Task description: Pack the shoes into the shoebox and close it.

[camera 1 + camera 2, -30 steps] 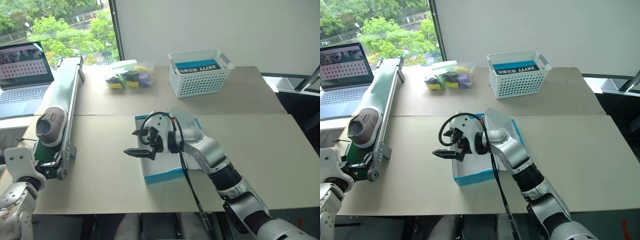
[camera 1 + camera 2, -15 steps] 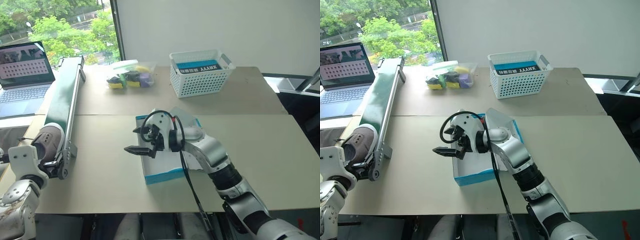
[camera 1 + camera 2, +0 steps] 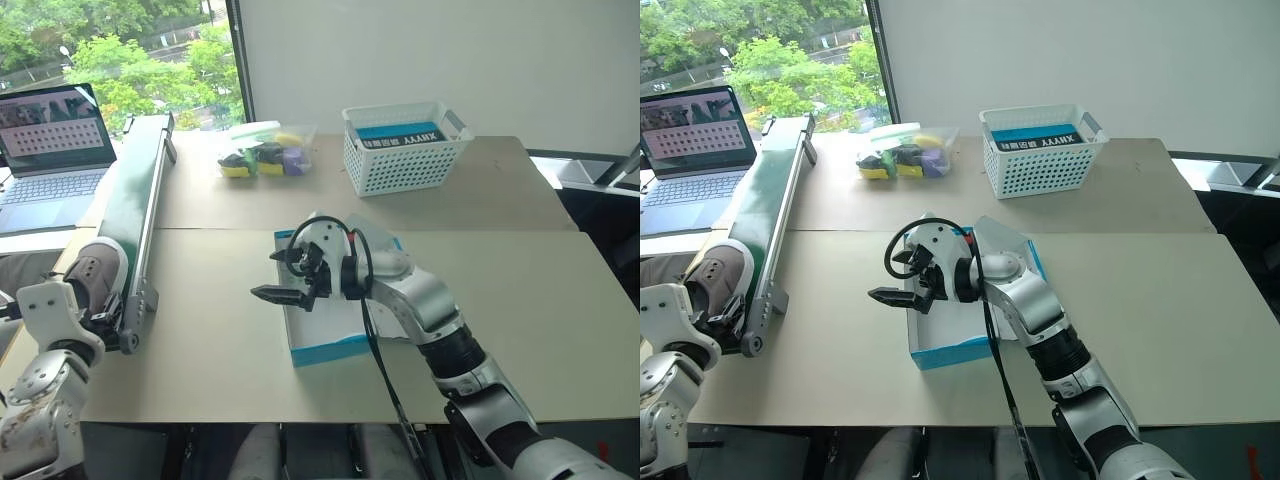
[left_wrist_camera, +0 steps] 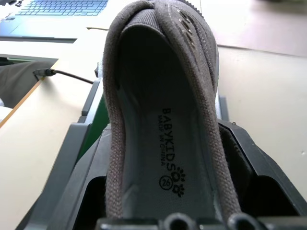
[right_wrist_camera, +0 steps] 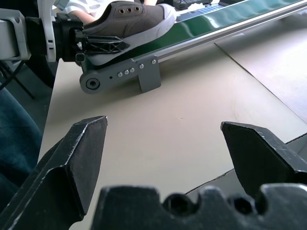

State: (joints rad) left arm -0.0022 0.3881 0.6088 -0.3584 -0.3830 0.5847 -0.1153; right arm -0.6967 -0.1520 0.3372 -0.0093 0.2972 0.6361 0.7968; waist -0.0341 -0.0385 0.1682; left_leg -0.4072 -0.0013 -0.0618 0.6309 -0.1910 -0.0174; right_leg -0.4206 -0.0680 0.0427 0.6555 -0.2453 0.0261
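One grey-beige shoe (image 3: 98, 270) with a pale sole sits at the near end of the green conveyor (image 3: 133, 195), toe pointing away from me. My left gripper (image 3: 100, 308) is shut on the shoe's heel; in the left wrist view its black fingers (image 4: 79, 191) flank the shoe (image 4: 163, 120). The blue shoebox (image 3: 322, 351) lies open on the table, white inside, its lid (image 3: 378, 238) raised at the far side. My right gripper (image 3: 268, 276) hangs open over the box's left edge, pointing left towards the shoe (image 5: 128, 19), with nothing between its fingers.
A white lattice basket (image 3: 405, 150) stands at the back of the table. A clear bag of colourful items (image 3: 262, 158) lies left of it. A laptop (image 3: 50, 140) is open beyond the conveyor on the far left.
The shoe rode down the conveyor to its near end. My left gripper closed on its heel and rose a little. The right arm stayed put.
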